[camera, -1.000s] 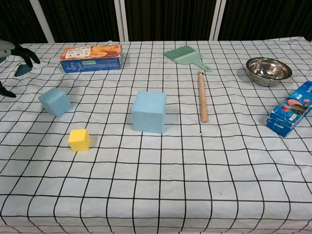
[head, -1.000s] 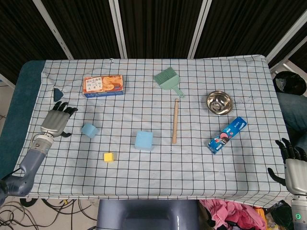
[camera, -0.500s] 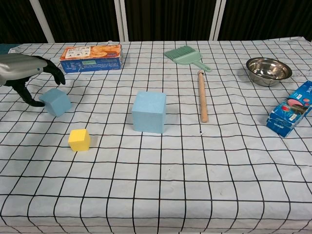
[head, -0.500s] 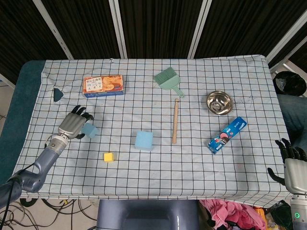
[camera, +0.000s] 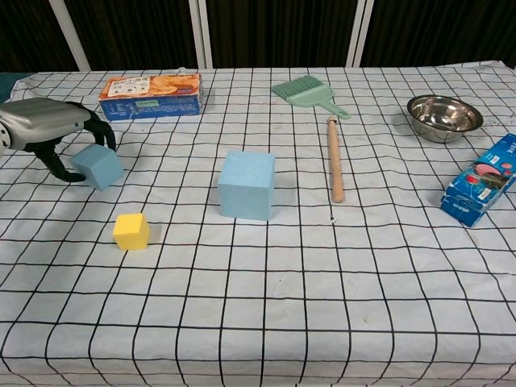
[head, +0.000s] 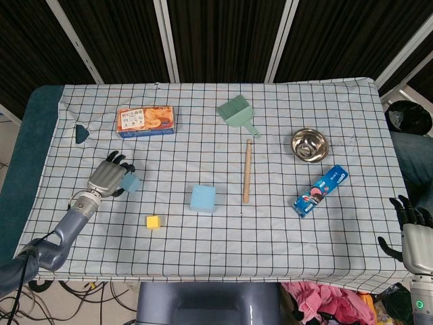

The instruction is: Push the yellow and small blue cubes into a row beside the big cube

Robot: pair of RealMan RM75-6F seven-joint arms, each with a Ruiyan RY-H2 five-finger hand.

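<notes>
The small blue cube [head: 130, 183] [camera: 98, 166] lies left of the big blue cube [head: 203, 198] [camera: 247, 185], a few grid squares away. My left hand [head: 108, 176] [camera: 48, 129] is against the small cube's left side, fingers arched over and around it, touching without gripping. The yellow cube [head: 153, 221] [camera: 131, 230] sits alone, nearer the front edge and left of the big cube. My right hand [head: 413, 233] hangs off the table's front right corner, fingers spread and empty; it does not show in the chest view.
A cracker box [head: 145, 120] lies at the back left, a green hand brush [head: 237, 113] at the back middle. A wooden stick [head: 247, 170] lies right of the big cube. A steel bowl [head: 309, 144] and a blue biscuit pack [head: 321, 190] are on the right.
My left hand has moved right from the table's left edge to the small blue cube and nudged it slightly right. The other cubes and the right hand have not moved.
</notes>
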